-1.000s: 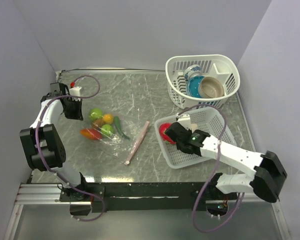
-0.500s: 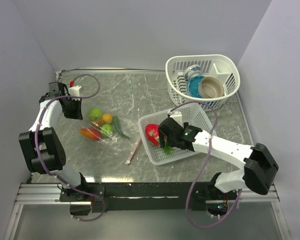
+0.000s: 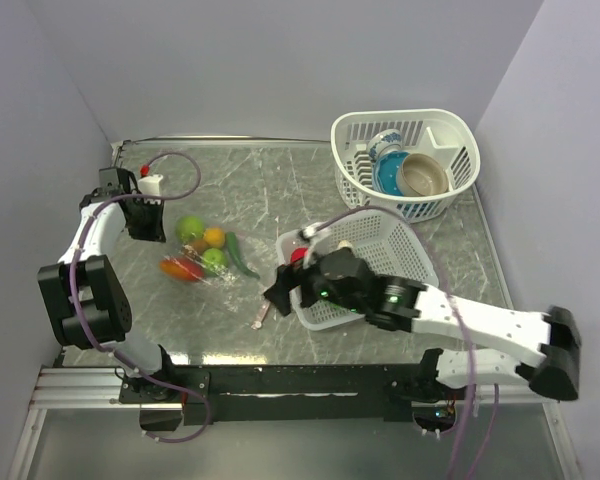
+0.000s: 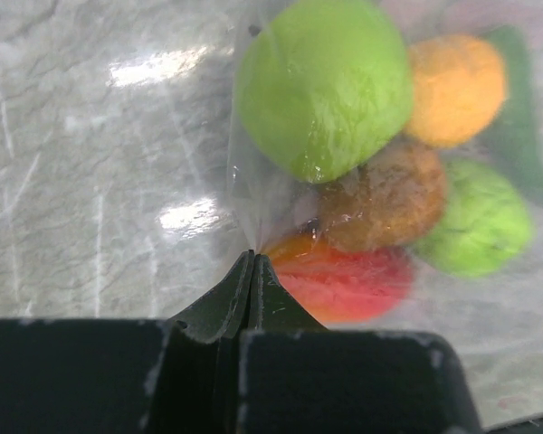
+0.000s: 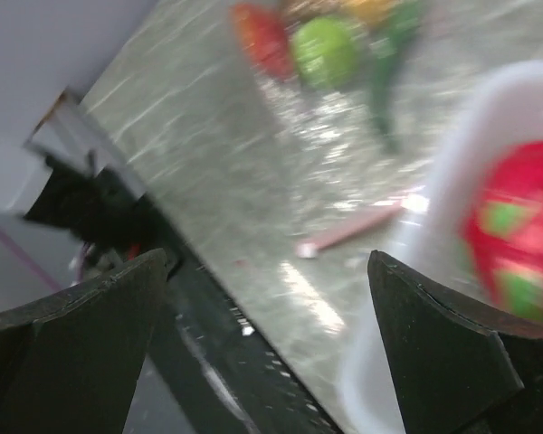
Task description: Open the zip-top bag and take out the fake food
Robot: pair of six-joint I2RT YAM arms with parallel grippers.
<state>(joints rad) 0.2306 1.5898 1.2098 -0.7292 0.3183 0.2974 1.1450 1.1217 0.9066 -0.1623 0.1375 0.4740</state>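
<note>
The left fingers [image 4: 251,259] are clenched on a fold of clear film at the closed end of the zip-top bag [image 4: 244,194], holding it above the worktop [image 4: 90,181]. Just past their tips, the fake food [image 4: 385,199] sits bunched inside the film. A green ball [image 4: 321,86] is farthest ahead, a red piece [image 4: 344,280] is nearest, and an orange [image 4: 457,86] and a second green ball [image 4: 484,231] lie off to the side.

The right fingers [image 3: 278,292] are spread wide and hold nothing. In the blurred wrist view, the pinkish-red zip strip [image 5: 348,231] lies on the worktop just ahead of them, between the two tips and nearer the right-hand one. The bagged food is well beyond it. The white rectangular basket [image 5: 425,199] is close beside the right-hand finger, with another red piece [image 5: 516,226] inside.

This looks like the emptying step. One end of the bag is anchored, two items are already in the basket, and the bagged food is yet to come out. The next move probably calls for the right fingers to come down squarely over the strip or the bag's mouth. I cannot tell whether the mouth is unzipped.
</note>
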